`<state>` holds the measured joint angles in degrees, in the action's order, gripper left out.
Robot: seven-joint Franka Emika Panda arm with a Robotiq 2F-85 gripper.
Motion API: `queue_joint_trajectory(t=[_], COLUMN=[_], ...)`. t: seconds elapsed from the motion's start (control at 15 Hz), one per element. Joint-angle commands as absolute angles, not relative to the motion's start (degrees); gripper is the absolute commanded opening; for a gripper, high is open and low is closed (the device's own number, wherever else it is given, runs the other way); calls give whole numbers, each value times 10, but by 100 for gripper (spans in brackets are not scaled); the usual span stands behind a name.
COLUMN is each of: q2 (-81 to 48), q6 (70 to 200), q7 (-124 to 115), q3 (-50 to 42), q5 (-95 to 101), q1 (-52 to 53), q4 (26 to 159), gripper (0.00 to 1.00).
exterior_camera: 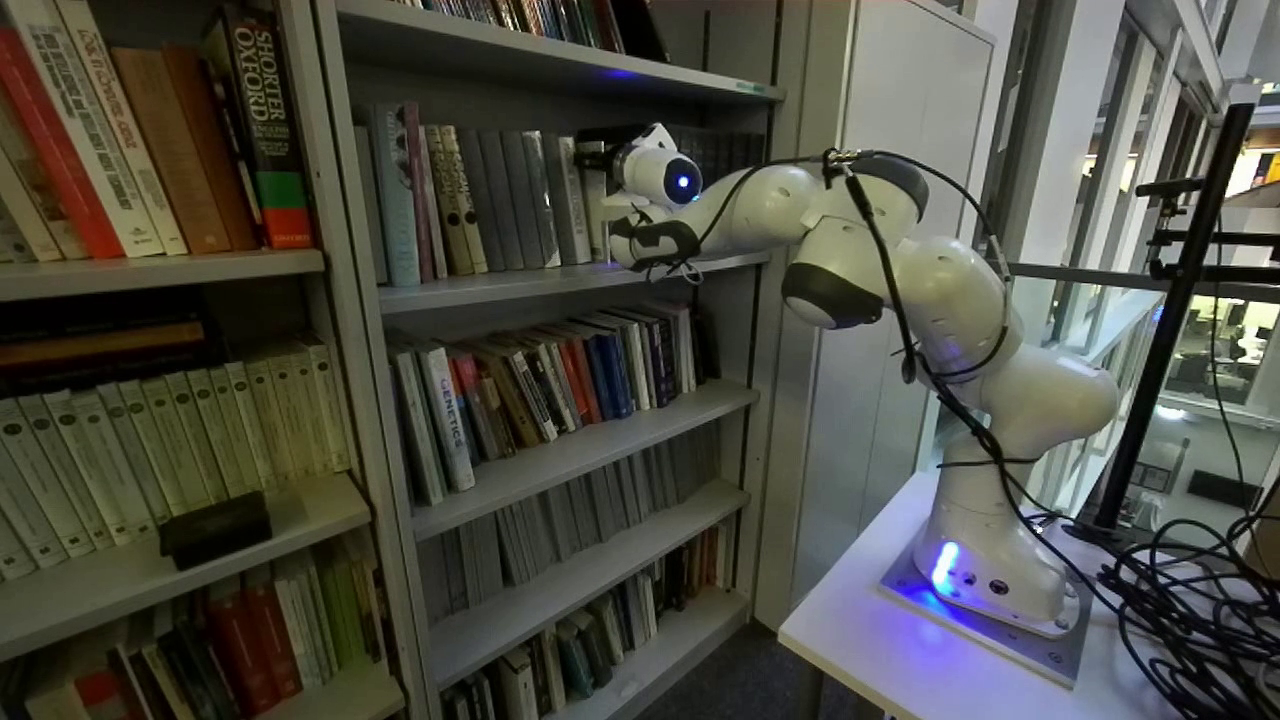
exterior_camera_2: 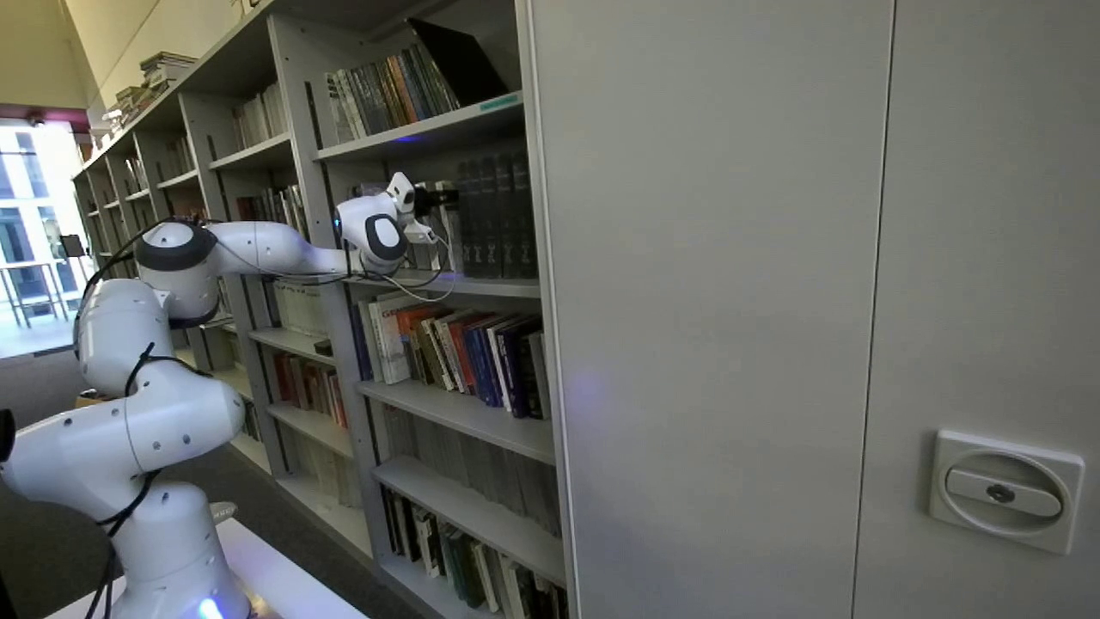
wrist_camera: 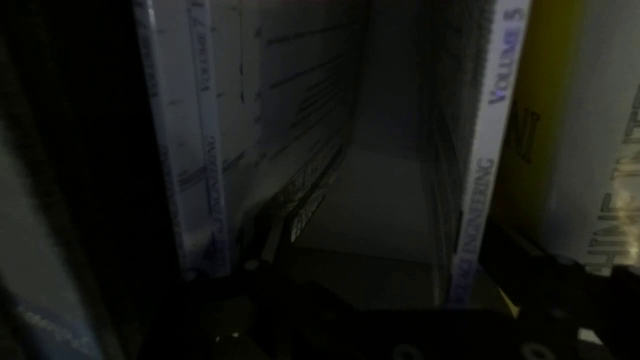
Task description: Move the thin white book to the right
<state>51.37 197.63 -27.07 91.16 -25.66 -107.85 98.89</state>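
Book (wrist_camera: 485, 150) (prob. Vol. 5) was seen on shelf (exterior_camera: 480, 287), betw. parted jaws of gripper (wrist_camera: 387, 250); nothing was clamped. Width was prob. meant to free it, w/ gap by Vol. 7 (wrist_camera: 213, 150).

Got 1 black object (exterior_camera: 215, 528) in front of pale volumes (exterior_camera: 180, 440), SHORTER OXFORD book (exterior_camera: 268, 130) 1 shelf (exterior_camera: 280, 266) up, GENETICS book (exterior_camera: 450, 418) in next bay (exterior_camera: 600, 447), handle (exterior_camera_2: 1001, 493) on grey cabinet (exterior_camera_2: 705, 301).

In an exterior view we read SHORTER OXFORD on a thick book (exterior_camera: 268, 140) at left, GENETICS on a white spine (exterior_camera: 450, 418); in the wrist view, VOLUME 5 and ENGINEERING on a thin white book (wrist_camera: 486, 155), VOLUME 7 on a left-hand spine (wrist_camera: 209, 135).
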Motion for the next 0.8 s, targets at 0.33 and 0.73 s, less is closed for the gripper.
queue_joint_trajectory(t=[0.33,0.73], q2=[509,507], q6=[1978,1985], q7=[-266,-265], q3=[900,898], q5=[-266,-266], q1=[-1074,-1070], q4=[994,999], gripper=[100,74])
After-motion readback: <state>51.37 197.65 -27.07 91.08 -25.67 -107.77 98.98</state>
